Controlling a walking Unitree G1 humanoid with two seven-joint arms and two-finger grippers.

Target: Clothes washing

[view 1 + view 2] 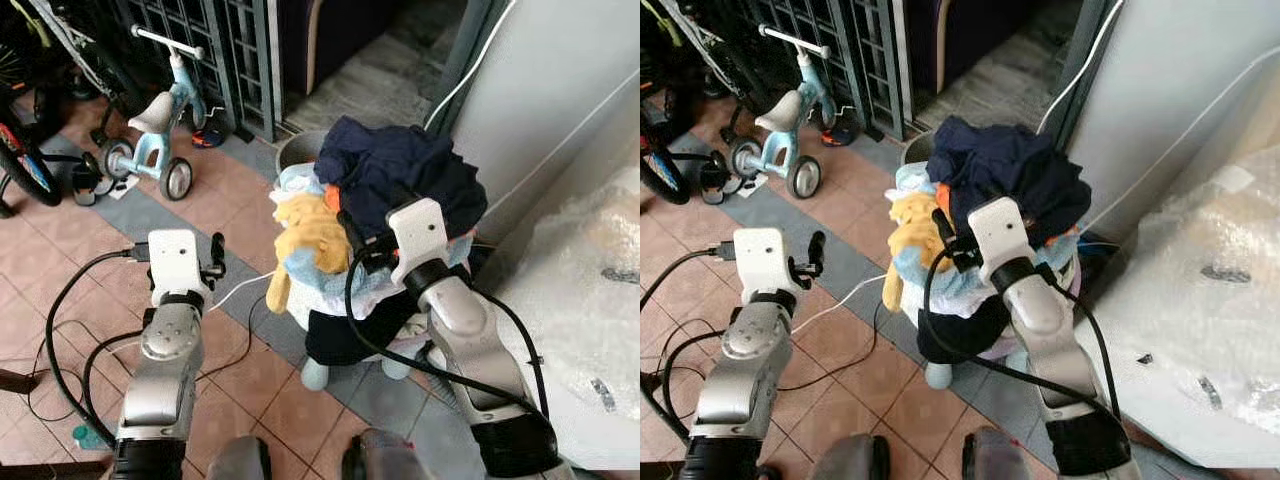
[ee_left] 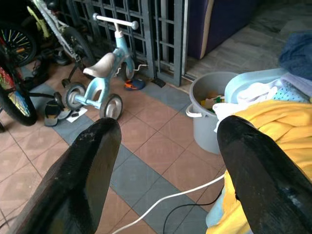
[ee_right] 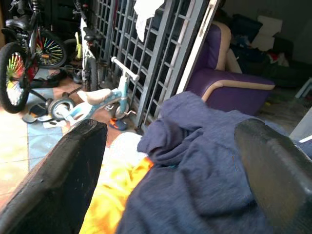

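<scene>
Currently the laundry pile (image 1: 375, 215) sits heaped on a basket, directly ahead of the right gripper (image 3: 170, 161), whose fingers (image 3: 58, 180) are spread wide over the navy garment (image 3: 204, 161), holding nothing. The right arm is nearer, reaching forward and bent at the elbow. The left gripper (image 2: 165, 161), also open and empty, hangs beside the pile's yellow cloth (image 2: 273, 122), over the floor (image 2: 151, 146).
</scene>
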